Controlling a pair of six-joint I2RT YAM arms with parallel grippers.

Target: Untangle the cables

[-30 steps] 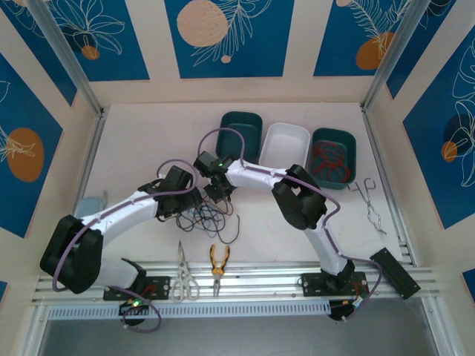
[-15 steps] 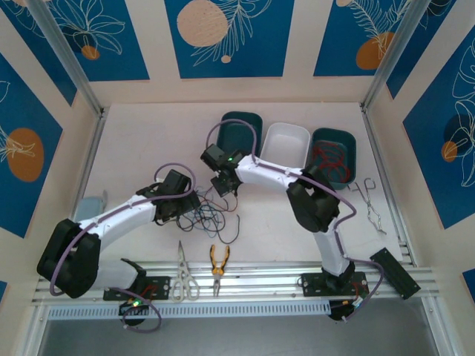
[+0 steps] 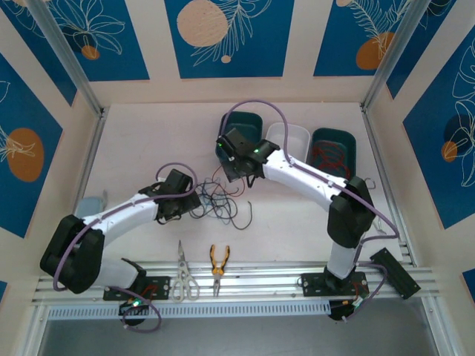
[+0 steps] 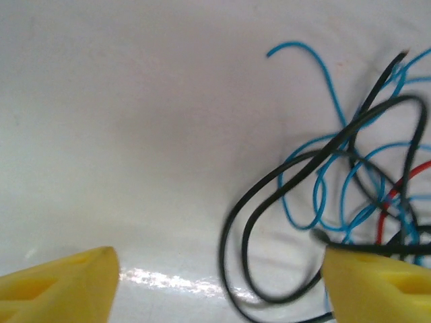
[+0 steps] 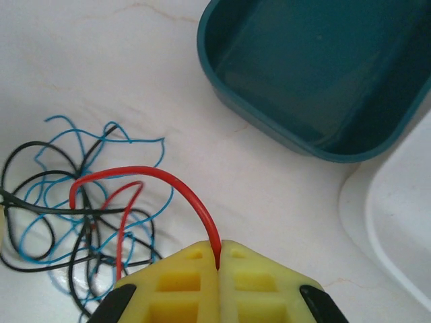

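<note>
The right gripper (image 5: 219,261) clamps its yellow jaws tight on a red cable (image 5: 168,176). The cable arches up out of the tangle of cables (image 5: 81,215) on the white table (image 5: 101,54) and runs down into the seam between the closed fingers. This happens near the rim of a dark teal bin (image 5: 316,74), with a white bin (image 5: 397,222) just beside it. At the tangle's other side the left gripper (image 4: 219,286) stands released, its jaws spread wide and low over the tabletop. A loop of black cable (image 4: 256,222) lies in the gap between them. The yellow finger (image 4: 377,282) at the right of the wrist view sits against the edge of the blue, black and red strands, gripping none of them. From overhead, the cables (image 3: 215,202) lie mid-table between the two arms. The left gripper (image 3: 194,202) is at their left edge, and the right gripper (image 3: 231,174) is at their far side, toward the teal bin (image 3: 241,126).
</note>
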